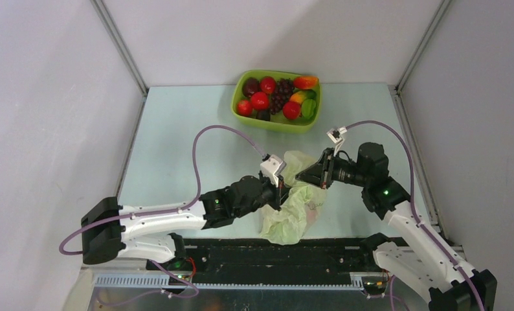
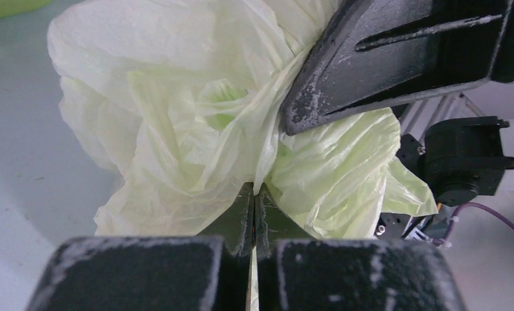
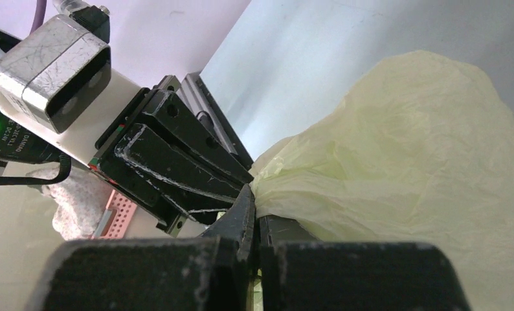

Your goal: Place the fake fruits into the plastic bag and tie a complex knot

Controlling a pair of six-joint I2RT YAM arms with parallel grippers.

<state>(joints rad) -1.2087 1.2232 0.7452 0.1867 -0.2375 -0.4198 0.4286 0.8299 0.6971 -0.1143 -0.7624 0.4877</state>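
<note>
The pale yellow-green plastic bag [image 1: 292, 210] lies crumpled between the two arms near the table's front. My left gripper [image 1: 281, 188] is shut on a fold of its film [image 2: 189, 129], the fingertips pinched together [image 2: 254, 189]. My right gripper [image 1: 301, 176] is shut on the bag's film [image 3: 423, 149] from the other side [image 3: 253, 195], close against the left one. The fake fruits lie in the lime-green tray [image 1: 237, 98] at the back: red apples [image 1: 259, 100], purple grapes [image 1: 281, 96], a dark plum [image 1: 250, 86], a peach [image 1: 305, 82]. A knot is out of view.
The right gripper's finger [image 2: 384, 58] fills the upper right of the left wrist view. The left gripper's body [image 3: 177, 162] crowds the right wrist view. Grey walls enclose the table on three sides. A black rail [image 1: 274, 256] runs along the near edge.
</note>
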